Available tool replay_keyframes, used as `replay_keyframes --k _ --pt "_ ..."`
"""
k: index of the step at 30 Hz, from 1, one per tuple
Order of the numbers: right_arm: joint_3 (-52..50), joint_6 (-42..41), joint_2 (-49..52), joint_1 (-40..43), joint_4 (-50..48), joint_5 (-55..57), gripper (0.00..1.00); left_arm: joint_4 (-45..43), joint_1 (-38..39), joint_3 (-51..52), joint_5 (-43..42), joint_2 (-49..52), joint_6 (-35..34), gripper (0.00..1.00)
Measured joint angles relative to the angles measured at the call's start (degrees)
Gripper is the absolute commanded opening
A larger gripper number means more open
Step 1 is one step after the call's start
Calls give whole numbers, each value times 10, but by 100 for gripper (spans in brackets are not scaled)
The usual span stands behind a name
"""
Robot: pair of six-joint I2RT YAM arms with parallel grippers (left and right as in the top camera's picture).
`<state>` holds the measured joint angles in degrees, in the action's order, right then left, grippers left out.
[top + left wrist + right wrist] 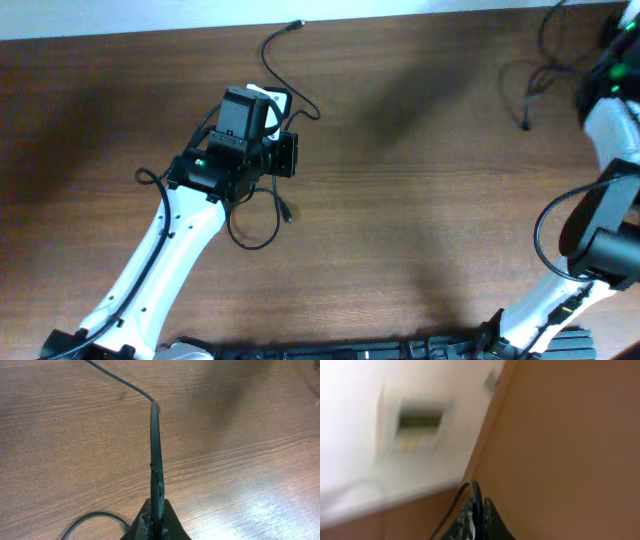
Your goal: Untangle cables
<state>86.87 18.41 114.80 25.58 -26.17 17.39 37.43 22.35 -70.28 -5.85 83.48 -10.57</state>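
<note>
Left cable (266, 57) — looped; right cable (527, 110) — bunched.

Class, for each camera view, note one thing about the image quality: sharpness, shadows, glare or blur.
Overhead: sharp, with soft broad shadows lying across the table. Left wrist: the cable is crisp, but glare whitens the table surface at lower right. Right wrist: blurred throughout, and the upper left is washed out by bright light.
</note>
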Motion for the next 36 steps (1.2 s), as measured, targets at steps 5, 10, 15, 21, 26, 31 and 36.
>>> replay_keyframes --k 5,10,15,21,26,31,36 --pt "87 31 -9 43 109 -51 4 -4 0 0 0 0 0 3" --pt "86 -16 89 38 261 -113 5 -11 0 0 0 0 0 3" --pt "85 -53 104 -9 297 -96 99 -12 0 0 0 0 0 3" --pt "91 -155 -126 -12 519 -53 99 -62 4 2 -4 0 0 0" --pt "92 -211 -181 -76 757 -309 99 -124 96 3 -47 1 54 0" --pt "61 -217 -152 -163 844 -588 99 -122 118 3 -58 -19 198 0" --pt "21 -106 -152 -274 845 -675 99 -113 111 3 -58 -93 280 0"
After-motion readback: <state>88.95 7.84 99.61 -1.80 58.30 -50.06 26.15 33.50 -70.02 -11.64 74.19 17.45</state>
